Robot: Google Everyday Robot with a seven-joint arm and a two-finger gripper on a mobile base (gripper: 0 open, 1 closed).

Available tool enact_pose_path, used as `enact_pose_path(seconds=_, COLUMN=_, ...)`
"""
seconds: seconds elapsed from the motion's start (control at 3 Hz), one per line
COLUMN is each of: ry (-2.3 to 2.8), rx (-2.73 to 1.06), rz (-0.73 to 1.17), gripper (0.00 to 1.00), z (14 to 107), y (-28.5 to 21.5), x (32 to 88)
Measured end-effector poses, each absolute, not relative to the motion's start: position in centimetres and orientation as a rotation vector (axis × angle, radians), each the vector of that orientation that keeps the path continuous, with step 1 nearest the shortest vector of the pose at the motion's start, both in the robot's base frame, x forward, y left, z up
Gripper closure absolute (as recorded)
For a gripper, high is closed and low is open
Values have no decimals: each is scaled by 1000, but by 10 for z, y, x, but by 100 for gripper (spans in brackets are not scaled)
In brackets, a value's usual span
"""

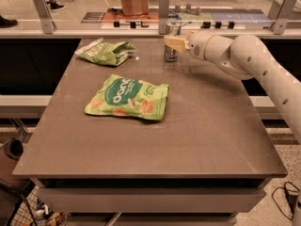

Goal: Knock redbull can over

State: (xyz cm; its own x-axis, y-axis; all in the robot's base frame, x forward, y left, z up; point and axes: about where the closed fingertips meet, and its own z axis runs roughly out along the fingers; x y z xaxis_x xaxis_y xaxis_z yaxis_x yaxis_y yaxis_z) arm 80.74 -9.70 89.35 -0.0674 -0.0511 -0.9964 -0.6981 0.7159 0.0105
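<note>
Can (170, 54) stands upright at the far edge of the table (211, 131), approx. mid-way along it. The gripper (169, 42) is right at the can's mid-height, overlapping it from the right side; contact looks likely, but can't tell whether it's clenched or released. The white arm (256, 55) reaches in across the far right corner. One green bag (127, 97) lies flat towards the centre, left of middle. A second, crumpled green bag (106, 52) sits near the far left corner, well apart from the can.

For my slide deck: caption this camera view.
Robot hand at the upright redbull can, far across the table.
</note>
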Motion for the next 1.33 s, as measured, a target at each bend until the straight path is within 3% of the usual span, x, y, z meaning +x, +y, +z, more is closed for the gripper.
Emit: enact_pose_path(seconds=1.33, ry=1742, rx=-691, rz=483, gripper=100, z=920, y=-114, x=793)
